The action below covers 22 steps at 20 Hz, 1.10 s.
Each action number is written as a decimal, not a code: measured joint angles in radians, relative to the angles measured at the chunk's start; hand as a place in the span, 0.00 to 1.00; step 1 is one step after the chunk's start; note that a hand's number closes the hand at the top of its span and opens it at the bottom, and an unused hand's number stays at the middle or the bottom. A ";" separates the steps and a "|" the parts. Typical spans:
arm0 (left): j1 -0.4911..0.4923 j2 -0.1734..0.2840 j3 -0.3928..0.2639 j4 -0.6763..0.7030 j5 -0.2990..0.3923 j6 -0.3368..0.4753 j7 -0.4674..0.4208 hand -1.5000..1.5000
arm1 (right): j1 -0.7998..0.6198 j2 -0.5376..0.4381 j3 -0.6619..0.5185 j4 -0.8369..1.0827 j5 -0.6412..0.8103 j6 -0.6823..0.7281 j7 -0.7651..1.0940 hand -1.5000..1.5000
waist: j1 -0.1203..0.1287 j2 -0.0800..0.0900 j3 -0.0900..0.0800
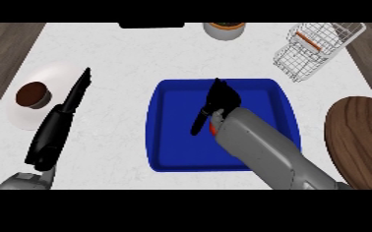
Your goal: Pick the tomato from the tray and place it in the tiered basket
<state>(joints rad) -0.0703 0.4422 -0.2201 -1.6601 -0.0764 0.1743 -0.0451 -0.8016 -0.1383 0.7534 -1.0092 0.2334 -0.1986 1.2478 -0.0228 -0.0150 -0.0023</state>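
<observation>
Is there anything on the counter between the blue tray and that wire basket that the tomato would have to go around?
Nothing visible does. The counter between the blue tray and the wire basket is bare. The right hand is over the tomato, mostly hiding it.

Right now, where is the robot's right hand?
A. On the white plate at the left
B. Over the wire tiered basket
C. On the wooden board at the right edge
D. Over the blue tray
D: the right hand is inside the outline of the blue tray, with a bit of red, probably the tomato, showing just beneath it; the tiered basket sits apart at upper right.
</observation>
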 measured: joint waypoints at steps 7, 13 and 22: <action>0.014 -0.001 0.015 0.011 -0.001 -0.007 -0.014 0.50 | 0.043 -0.035 -0.003 -0.013 0.097 -0.010 -0.003 0.00 | -0.009 -0.001 0.000; -0.007 -0.014 0.021 0.035 -0.003 -0.018 -0.018 0.50 | 0.101 -0.036 -0.037 -0.054 0.150 -0.015 -0.003 0.00 | -0.007 0.002 0.000; -0.013 -0.028 0.017 0.006 -0.019 -0.031 0.004 0.50 | 0.193 0.003 -0.085 -0.066 0.246 -0.033 -0.006 0.00 | 0.011 0.008 0.001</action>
<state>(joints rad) -0.0833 0.4145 -0.2033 -1.6540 -0.0954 0.1437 -0.0408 -0.6083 -0.1352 0.6680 -1.0753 0.4791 -0.2320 1.2414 -0.0122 -0.0072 -0.0011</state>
